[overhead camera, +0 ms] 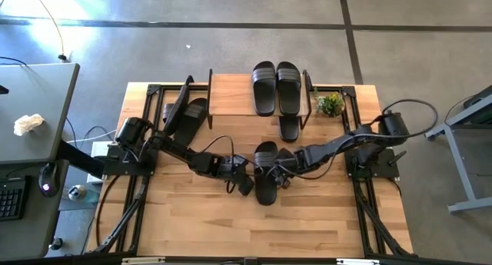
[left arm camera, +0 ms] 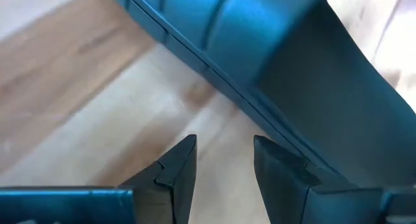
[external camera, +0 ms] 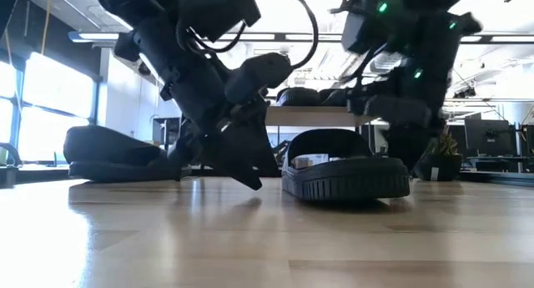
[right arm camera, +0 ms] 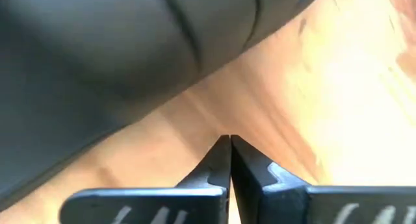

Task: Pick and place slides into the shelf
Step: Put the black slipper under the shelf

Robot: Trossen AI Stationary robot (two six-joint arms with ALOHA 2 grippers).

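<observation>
One black slide (overhead camera: 265,190) lies flat on its sole in the middle of the table; it also shows in the low view (external camera: 350,178). My left gripper (overhead camera: 246,182) is open just left of it, fingers slanting down near the tabletop (left arm camera: 224,156), beside the slide's sole edge (left arm camera: 305,87). My right gripper (overhead camera: 281,175) is shut at the slide's right side, its tips (right arm camera: 229,141) over the wood next to the slide (right arm camera: 97,55). Two slides (overhead camera: 277,87) lie on the top board of the shelf (overhead camera: 231,96). One slide (overhead camera: 289,128) sticks out from under it. My left gripper touches nothing; the low view shows a gap between its fingertips (external camera: 250,181) and the slide's end. My right gripper points its shut fingers down at the table close beside the slide's edge (right arm camera: 195,87); whether they touch the slide, I cannot tell.
Two more slides (overhead camera: 191,115) lie at the shelf's left end. A small green plant (overhead camera: 330,104) stands at the shelf's right end. The near half of the table (overhead camera: 254,230) is bare wood. A grey desk (overhead camera: 34,111) stands off the table's left side.
</observation>
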